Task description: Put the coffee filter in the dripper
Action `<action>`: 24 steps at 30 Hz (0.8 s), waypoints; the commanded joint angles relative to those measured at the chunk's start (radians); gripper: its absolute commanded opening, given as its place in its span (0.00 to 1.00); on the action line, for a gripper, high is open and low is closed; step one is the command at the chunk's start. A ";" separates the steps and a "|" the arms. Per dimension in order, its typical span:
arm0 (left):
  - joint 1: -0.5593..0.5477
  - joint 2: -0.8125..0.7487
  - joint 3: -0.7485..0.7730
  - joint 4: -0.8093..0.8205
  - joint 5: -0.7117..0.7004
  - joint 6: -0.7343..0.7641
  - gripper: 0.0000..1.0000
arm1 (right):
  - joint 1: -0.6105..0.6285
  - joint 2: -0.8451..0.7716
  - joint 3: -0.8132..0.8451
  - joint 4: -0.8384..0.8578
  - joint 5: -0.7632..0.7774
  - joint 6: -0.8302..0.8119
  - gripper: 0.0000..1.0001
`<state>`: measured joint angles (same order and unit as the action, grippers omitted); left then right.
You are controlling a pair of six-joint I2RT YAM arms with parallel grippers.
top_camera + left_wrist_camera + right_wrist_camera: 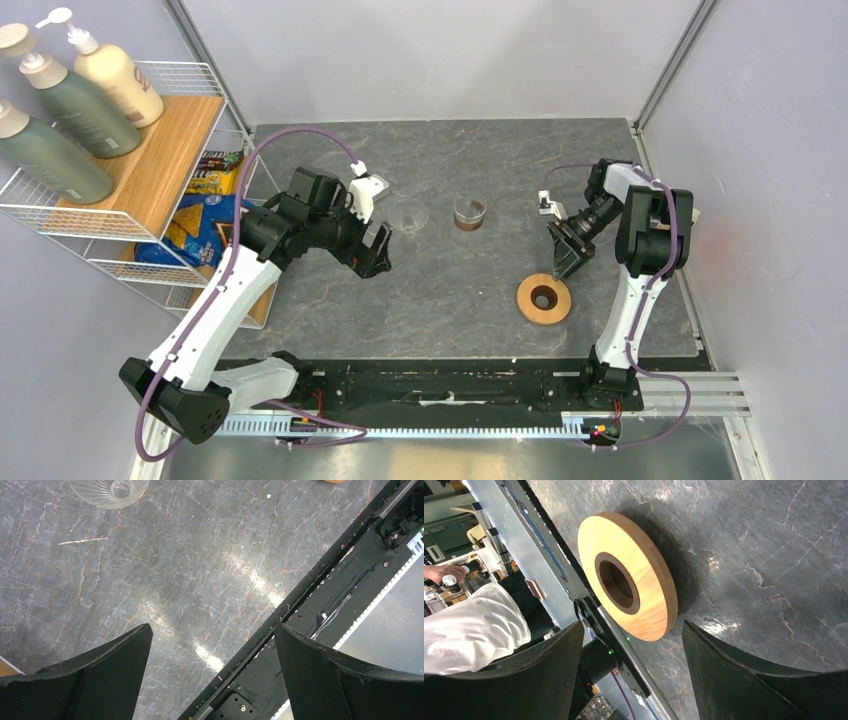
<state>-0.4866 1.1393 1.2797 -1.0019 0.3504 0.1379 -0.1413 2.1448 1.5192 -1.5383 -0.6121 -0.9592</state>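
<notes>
The dripper's clear ribbed glass cone (408, 217) stands alone at the table's middle back; it also shows at the top of the left wrist view (110, 487). Its flat light-wood ring (544, 298) lies apart from it, flat on the table at the front right, and is large in the right wrist view (626, 575). No single coffee filter shows in any view. My left gripper (375, 262) is open and empty, just left of and in front of the cone (212, 645). My right gripper (570, 268) is open and empty, just above and behind the ring (631, 640).
A short glass cup with a brown band (469, 212) stands right of the cone. A wire shelf (120, 215) with pump bottles (75, 100) and snack bags (205, 215) stands at the left. A black rail (450, 385) runs along the near edge.
</notes>
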 commanded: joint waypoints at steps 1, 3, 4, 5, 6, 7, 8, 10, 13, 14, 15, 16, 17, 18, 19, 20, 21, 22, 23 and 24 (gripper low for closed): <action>-0.005 -0.022 0.005 0.002 0.021 0.034 1.00 | -0.004 0.052 -0.009 0.015 0.005 0.022 0.79; -0.004 -0.023 0.008 -0.006 0.019 0.039 1.00 | -0.004 0.064 -0.014 0.032 0.010 0.033 0.79; -0.006 -0.024 0.007 -0.010 0.018 0.041 1.00 | -0.002 0.068 -0.018 0.038 0.013 0.034 0.79; -0.004 -0.025 0.006 -0.012 0.017 0.043 1.00 | -0.003 0.071 -0.023 0.040 0.013 0.034 0.79; -0.005 -0.028 0.005 -0.014 0.016 0.045 1.00 | -0.003 0.071 -0.026 0.036 0.009 0.034 0.78; -0.003 -0.030 0.003 -0.013 0.013 0.046 1.00 | -0.001 0.069 -0.032 0.032 0.001 0.032 0.77; -0.003 -0.032 0.001 -0.012 0.013 0.048 1.00 | 0.001 0.067 -0.036 0.023 -0.008 0.025 0.76; -0.004 -0.031 0.000 -0.012 0.014 0.048 1.00 | 0.002 0.056 -0.047 0.001 -0.032 0.013 0.73; -0.005 -0.029 -0.005 -0.008 0.022 0.046 1.00 | 0.002 0.032 -0.067 -0.026 -0.069 0.006 0.66; -0.005 -0.028 -0.008 -0.004 0.023 0.046 1.00 | 0.002 0.025 -0.073 -0.034 -0.083 0.008 0.63; -0.005 -0.027 -0.009 -0.002 0.027 0.045 1.00 | 0.003 0.019 -0.078 -0.039 -0.095 0.009 0.60; -0.005 -0.027 -0.011 -0.001 0.028 0.044 1.00 | 0.003 0.013 -0.083 -0.041 -0.104 0.011 0.56; -0.004 -0.026 -0.011 0.000 0.029 0.044 1.00 | 0.003 0.007 -0.089 -0.043 -0.114 0.014 0.53; -0.005 -0.027 -0.010 -0.001 0.029 0.045 1.00 | 0.003 0.003 -0.091 -0.045 -0.123 0.017 0.50; -0.004 -0.028 -0.010 0.000 0.027 0.047 1.00 | 0.003 -0.003 -0.091 -0.048 -0.132 0.022 0.48; -0.004 -0.030 -0.010 0.000 0.026 0.048 1.00 | 0.003 -0.009 -0.091 -0.050 -0.137 0.027 0.45; -0.004 -0.030 -0.010 -0.002 0.025 0.048 1.00 | 0.003 -0.018 -0.090 -0.054 -0.140 0.028 0.42; -0.004 -0.030 -0.009 -0.001 0.025 0.047 1.00 | 0.003 -0.024 -0.087 -0.063 -0.147 0.028 0.39; -0.004 -0.030 -0.008 -0.001 0.027 0.047 1.00 | 0.003 -0.035 -0.085 -0.076 -0.155 0.027 0.35; -0.005 -0.030 -0.008 0.000 0.028 0.045 1.00 | 0.003 -0.047 -0.084 -0.092 -0.163 0.022 0.32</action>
<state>-0.4866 1.1313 1.2694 -1.0092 0.3504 0.1516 -0.1413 2.1796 1.4296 -1.5303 -0.7082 -0.9310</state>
